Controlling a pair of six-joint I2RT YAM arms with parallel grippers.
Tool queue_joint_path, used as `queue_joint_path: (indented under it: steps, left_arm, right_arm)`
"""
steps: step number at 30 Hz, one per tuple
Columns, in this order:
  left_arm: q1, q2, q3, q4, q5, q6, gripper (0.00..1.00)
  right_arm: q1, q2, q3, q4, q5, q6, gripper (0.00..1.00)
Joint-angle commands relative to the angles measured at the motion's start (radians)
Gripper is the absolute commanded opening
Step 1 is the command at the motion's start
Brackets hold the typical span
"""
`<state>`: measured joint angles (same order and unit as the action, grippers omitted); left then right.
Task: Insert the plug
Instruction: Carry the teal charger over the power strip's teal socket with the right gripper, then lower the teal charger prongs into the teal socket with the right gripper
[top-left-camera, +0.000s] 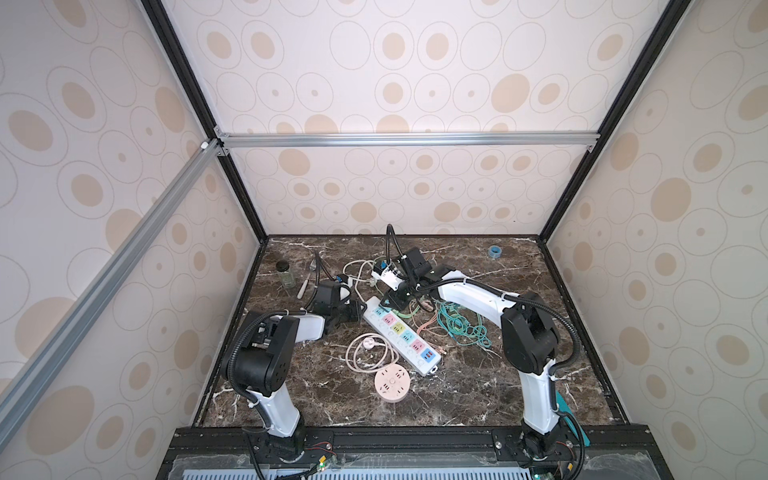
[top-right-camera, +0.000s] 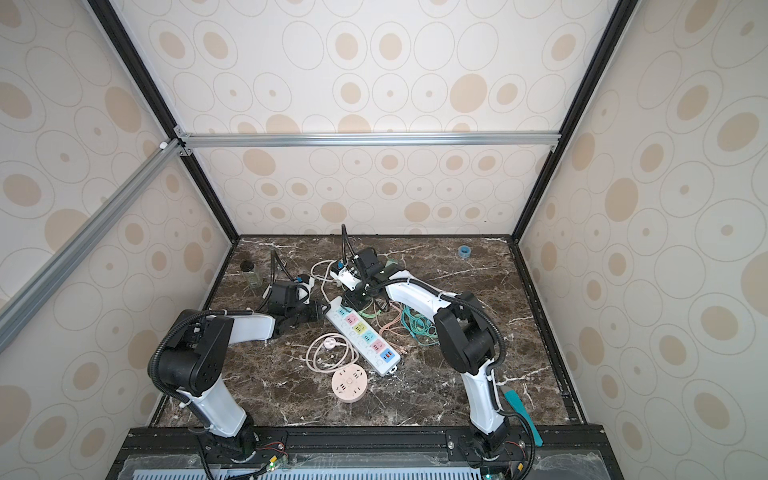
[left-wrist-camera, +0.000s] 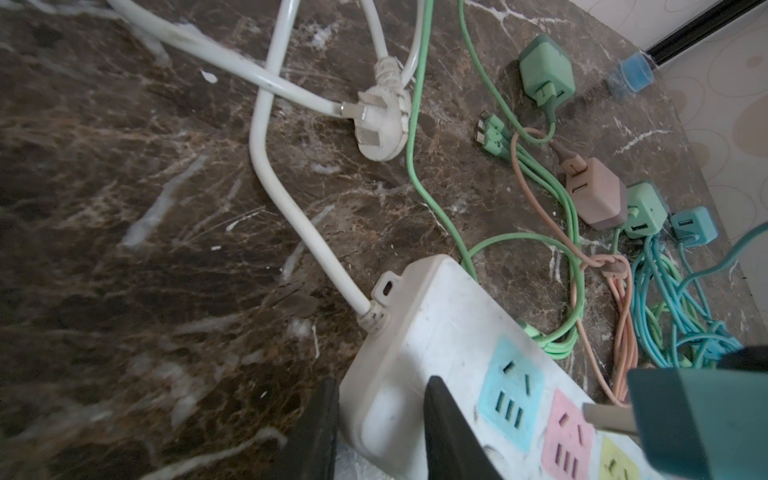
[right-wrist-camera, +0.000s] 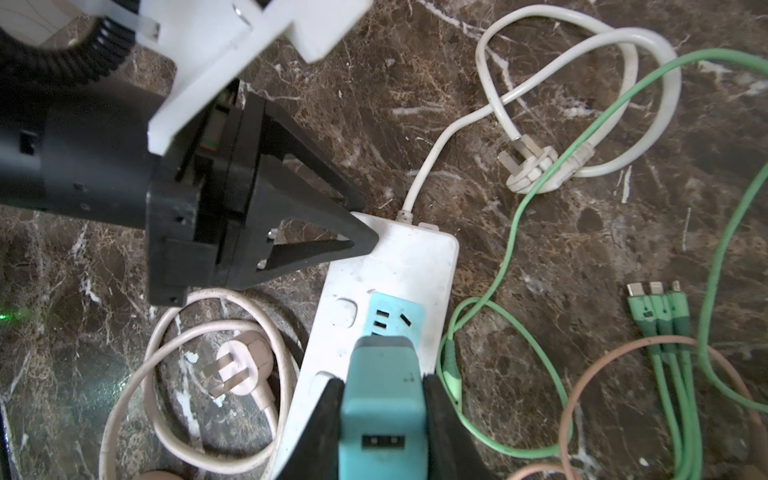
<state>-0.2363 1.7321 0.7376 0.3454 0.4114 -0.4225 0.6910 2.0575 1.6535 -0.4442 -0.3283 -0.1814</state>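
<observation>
At the far left of the marble table (top-left-camera: 478, 395) a small black-capped bottle (top-left-camera: 286, 275) is standing upright, with a fork (top-left-camera: 306, 277) lying just beside it. Next along, the left gripper (left-wrist-camera: 381, 386) is reaching down to the cord end of the white strip (top-left-camera: 401, 337). Its two black fingers (left-wrist-camera: 320, 428) are sitting apart with the strip's corner between them, but I cannot tell whether they are pinching it or only bracketing it. The strip is lying flat on a diagonal, coloured sockets facing up. Its white cord (left-wrist-camera: 270, 166) is looping toward the back, ending in a white plug (left-wrist-camera: 380, 124) lying loose on the marble. In front of the strip a pink cord (right-wrist-camera: 226, 294) is curling in a ring around its own pink plug (right-wrist-camera: 241, 365), with a round pink socket (top-left-camera: 392, 385) sitting near it, closer to the front edge. The right gripper (right-wrist-camera: 384, 380) is clamping the teal plug (right-wrist-camera: 382, 411) from both sides. That plug is hanging over the cord end of the strip, by the blue and pink sockets, though over which of the two I cannot tell. A bare prong (left-wrist-camera: 609, 419) is showing clear of the surface, so the plug is not seated. Further right a tangle of green, teal and pink cables (top-left-camera: 461, 326) is lying just beside the strip, and a blue tape roll (top-left-camera: 495, 251) is sitting well apart near the back wall.
</observation>
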Motion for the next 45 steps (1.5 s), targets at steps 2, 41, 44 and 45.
queue_joint_path:
  steps: [2,41,44,45]
  left_arm:
    - [0.005,0.02,0.016,-0.014,0.014,0.003,0.34]
    - [0.005,0.027,0.016,-0.002,0.053,-0.005,0.34]
    - [0.005,0.027,0.016,-0.002,0.053,-0.005,0.34]
    - [0.005,0.025,0.016,-0.002,0.053,-0.006,0.34]
  right_arm:
    - [0.014,0.015,0.034,-0.002,0.007,-0.007,0.05]
    - [0.042,0.083,0.053,0.038,0.043,0.013,0.03]
    - [0.041,0.088,0.053,0.041,0.048,0.013,0.03]
    - [0.041,0.089,0.055,0.039,0.049,0.013,0.03]
